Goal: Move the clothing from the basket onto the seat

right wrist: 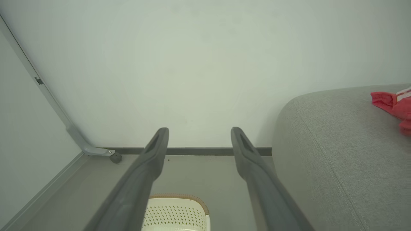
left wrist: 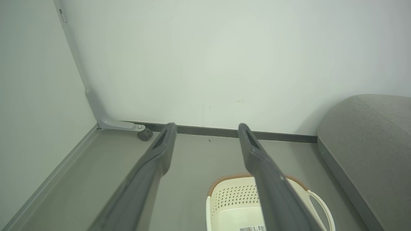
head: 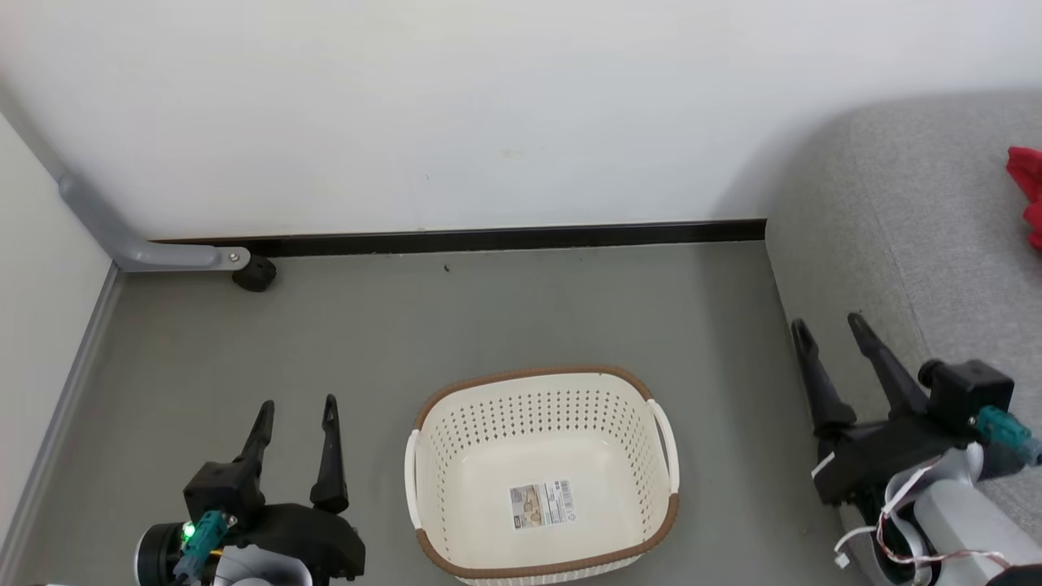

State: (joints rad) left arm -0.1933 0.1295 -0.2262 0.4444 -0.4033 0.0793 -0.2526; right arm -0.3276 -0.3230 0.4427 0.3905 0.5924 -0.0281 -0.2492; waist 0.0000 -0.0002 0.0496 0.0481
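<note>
The cream perforated basket point(head: 541, 472) with a brown rim stands on the grey floor, holding nothing but a label sticker; it also shows as the basket point(left wrist: 231, 199) and the basket point(right wrist: 175, 213). Red clothing point(head: 1027, 191) lies on the light-grey seat point(head: 904, 244) at the right edge, seen too as clothing point(right wrist: 393, 104) on the seat point(right wrist: 346, 150). My left gripper point(head: 297, 411) is open to the left of the basket, its fingers point(left wrist: 160, 150) spread apart. My right gripper point(head: 830, 324) is open at the seat's front edge, with nothing between its fingers point(right wrist: 247, 154).
A white wall with a dark skirting board point(head: 488, 240) closes the back. A grey bracket with a black caster point(head: 254, 275) sits in the far left corner. A side panel runs along the left. The seat point(left wrist: 369, 144) borders the floor on the right.
</note>
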